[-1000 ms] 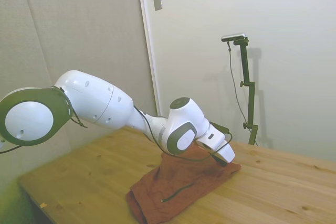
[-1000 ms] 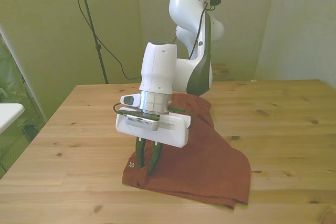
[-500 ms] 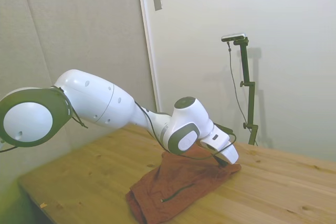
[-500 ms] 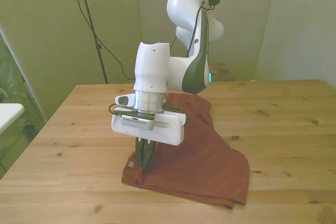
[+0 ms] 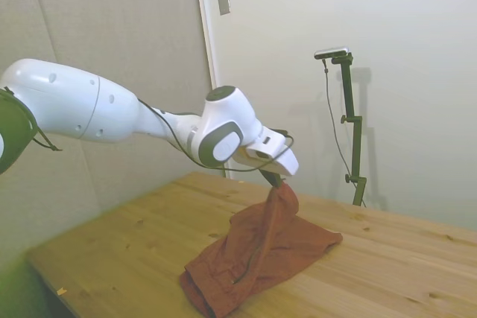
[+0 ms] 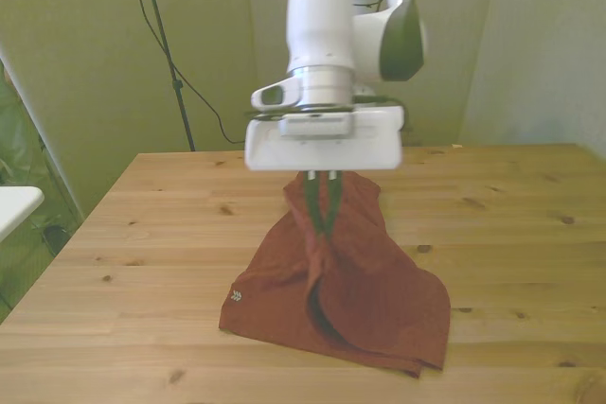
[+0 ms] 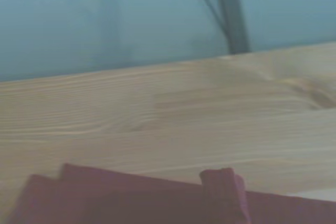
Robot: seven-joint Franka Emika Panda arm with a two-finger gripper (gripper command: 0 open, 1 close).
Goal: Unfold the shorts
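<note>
The shorts (image 5: 257, 255) (image 6: 346, 281) (image 7: 131, 198) lie mostly on the wooden table (image 5: 387, 266) (image 6: 142, 234), one fold drawn up into a peak above it. The gripper (image 5: 274, 181) (image 6: 322, 219) pinches that peak, fingers narrowed onto the cloth.

The rust-orange soft fabric shorts (image 6: 355, 281) hung partly lifted, one pinched edge raised into a peak, the rest crumpled on the wooden counter (image 6: 142, 234).
</note>
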